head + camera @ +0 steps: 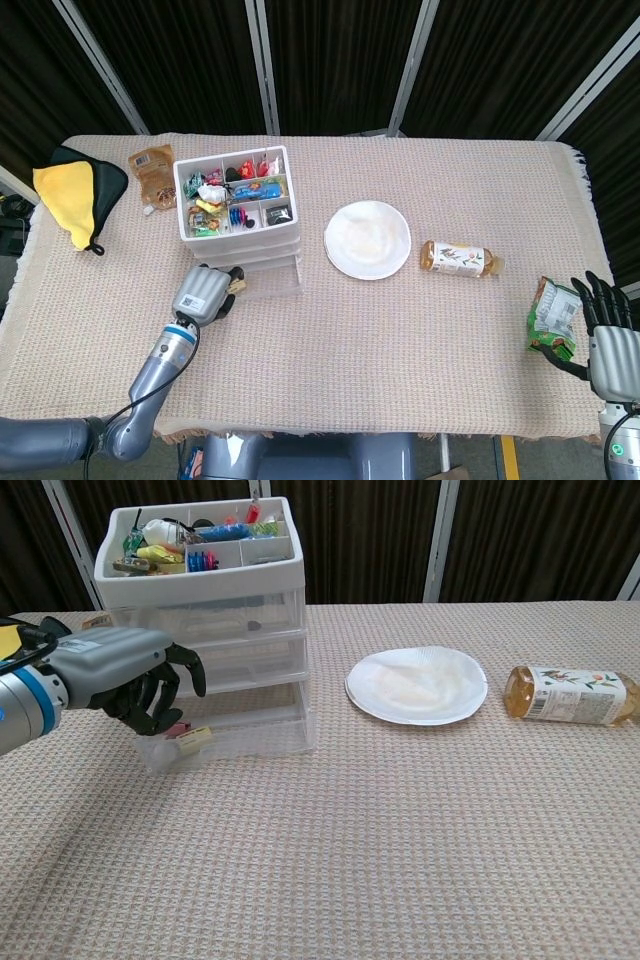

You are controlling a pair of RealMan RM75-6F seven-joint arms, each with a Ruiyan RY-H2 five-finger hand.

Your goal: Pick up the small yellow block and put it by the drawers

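The small yellow block [196, 740] lies tilted inside the open bottom drawer of the clear drawer unit [215, 630], at its front left corner. My left hand [125, 675] hovers just left of and above the block with its dark fingers spread and curved, holding nothing. From the head view, the block [239, 286] shows just past the left hand [203, 291], in the open drawer. My right hand [606, 325] sits at the table's right edge with its fingers apart, beside a green snack bag [553, 316].
A white plate [367, 239] lies right of the drawers, with a tea bottle [460, 259] on its side further right. A yellow and black cloth [72, 193] and a brown snack packet [153, 177] lie at the back left.
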